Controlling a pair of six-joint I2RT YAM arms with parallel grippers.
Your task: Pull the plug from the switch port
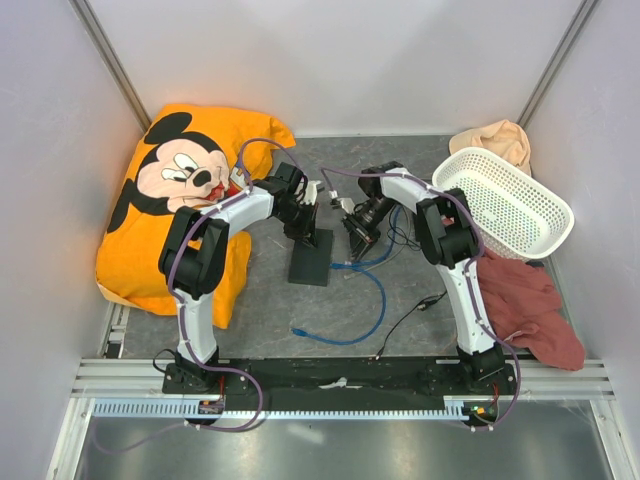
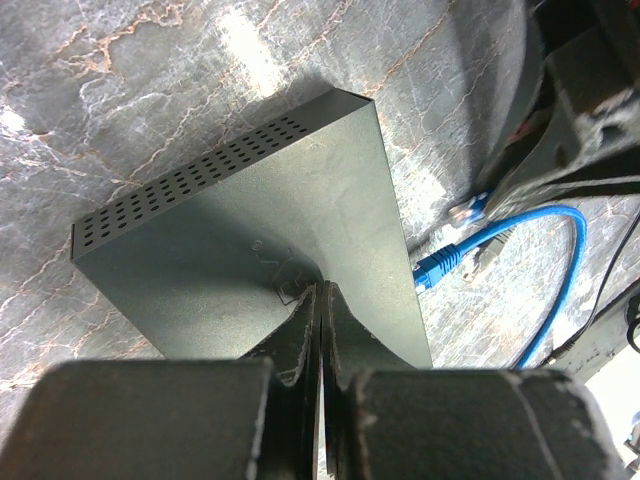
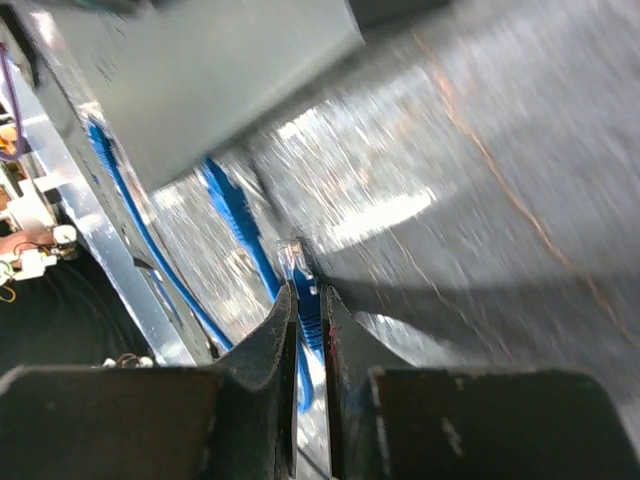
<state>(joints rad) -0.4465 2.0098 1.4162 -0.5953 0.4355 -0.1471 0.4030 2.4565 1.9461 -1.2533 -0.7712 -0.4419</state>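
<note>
L hand [image 2: 318, 298] is shut tight, tips pressed on the flat top of the switch [image 2: 280, 200]. It's pinning the box to the surface [image 2: 120, 100] and holding nothing. R hand [image 3: 308, 300] is narrow, clamped on the blue boot of the plug [image 3: 296, 256], whose clear tip pokes out past the fingertips.

Key relation: in the top view the switch lies w/ its long axis running roughly near-to-far, and the cables meet the long edge that faces the R arm. The port itself isn't visible in any view. The held plug sits just off that edge, to the R of the switch, tip aimed back toward it. The R wrist view shows bare surface between tip and box, so the plug looks out of the port, though that view is blurred. R hand is the one on the plug; L is on the box only.

A 2nd plug [image 2: 437, 268], also blue, lies right against the same edge, nearer the arm bases — can't tell if it's seated or just beside it. Blue cable [image 1: 370, 310] loops on the surface toward the bases.

Judgement: any further pull should go straight away from that edge, toward the R, w/ L holding the box down so it doesn't drag along.
</note>
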